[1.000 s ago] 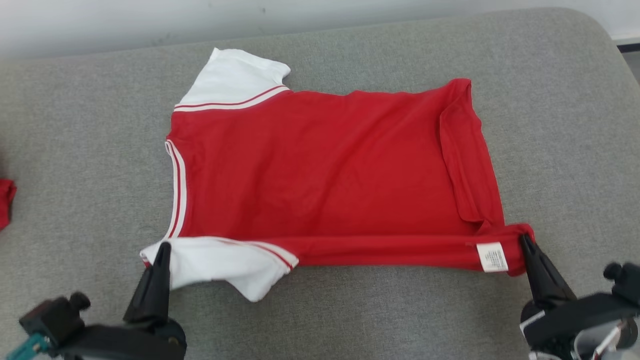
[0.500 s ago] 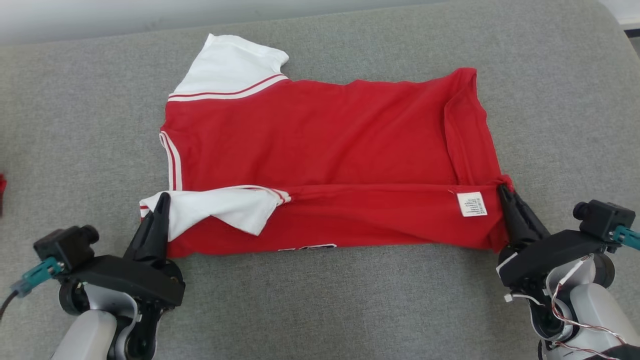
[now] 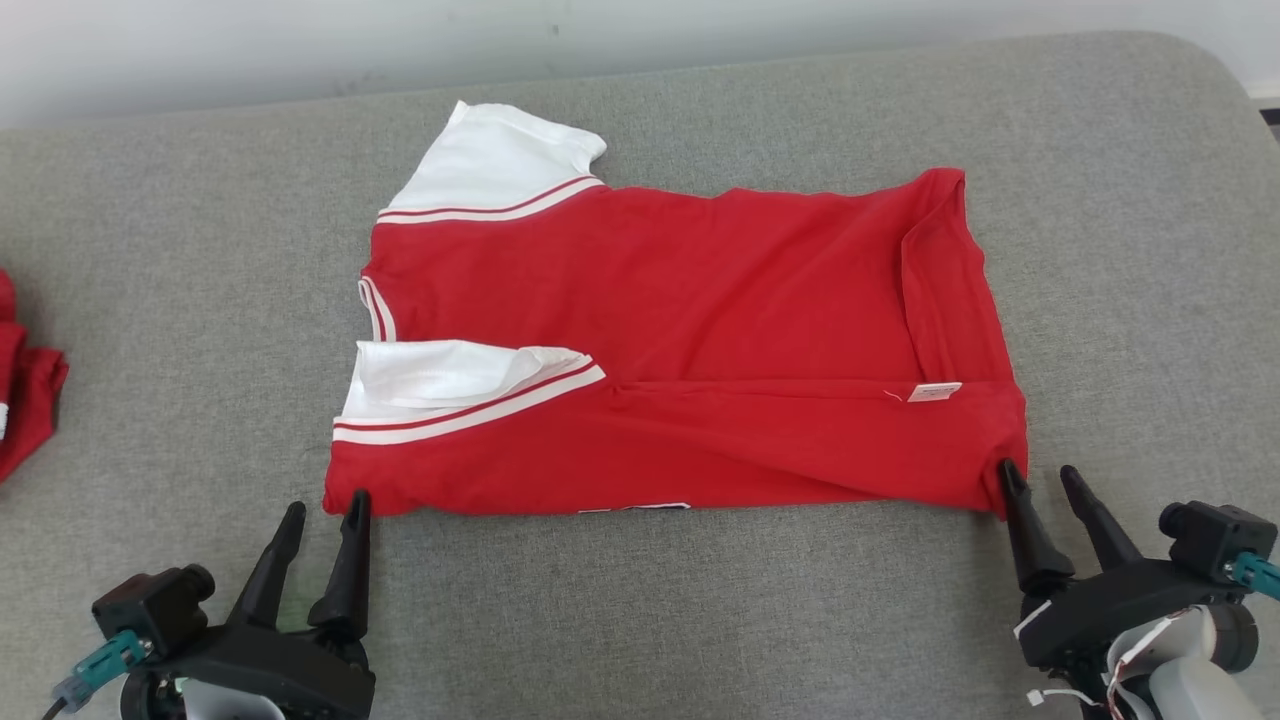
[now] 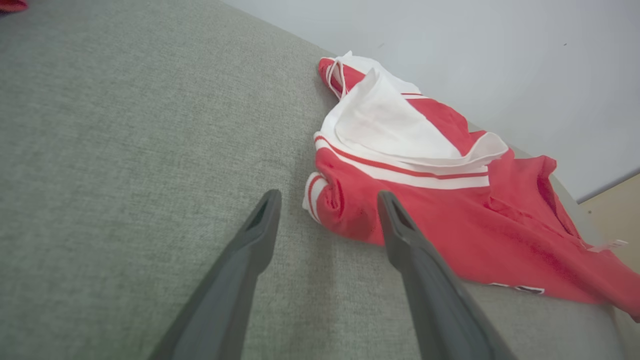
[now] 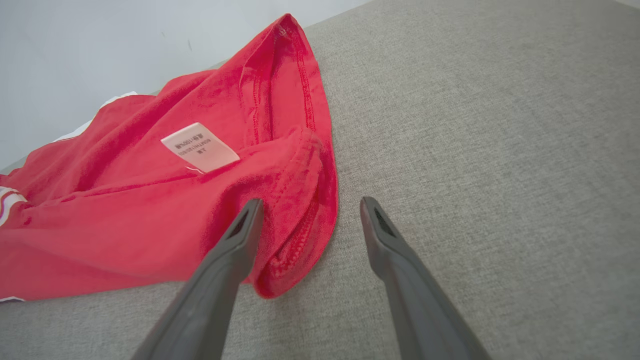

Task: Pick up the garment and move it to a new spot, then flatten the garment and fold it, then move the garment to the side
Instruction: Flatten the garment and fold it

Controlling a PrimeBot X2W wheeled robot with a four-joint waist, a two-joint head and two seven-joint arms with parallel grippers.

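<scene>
The garment [image 3: 690, 330] is a red shirt with white sleeves, lying on the grey cushion with its near long edge folded up over its middle. A white sleeve [image 3: 450, 385] lies on top at the left and a small care label [image 3: 935, 391] at the right. My left gripper [image 3: 325, 512] stands open just below the garment's near left corner [image 4: 330, 202], holding nothing. Beside the near right corner [image 5: 295, 240] my right gripper [image 3: 1042, 478] is open too, its left finger [image 5: 235, 245] touching the cloth's edge.
The grey upholstered surface [image 3: 180, 250] stretches on all sides of the garment. More red cloth [image 3: 25, 400] lies at the far left edge. A pale wall [image 3: 300, 40] runs behind the cushion's rounded back edge.
Both grippers carried the near edge up over the garment, then opened and let go. They have drawn back to just below the folded edge. The camera shifted a little.
</scene>
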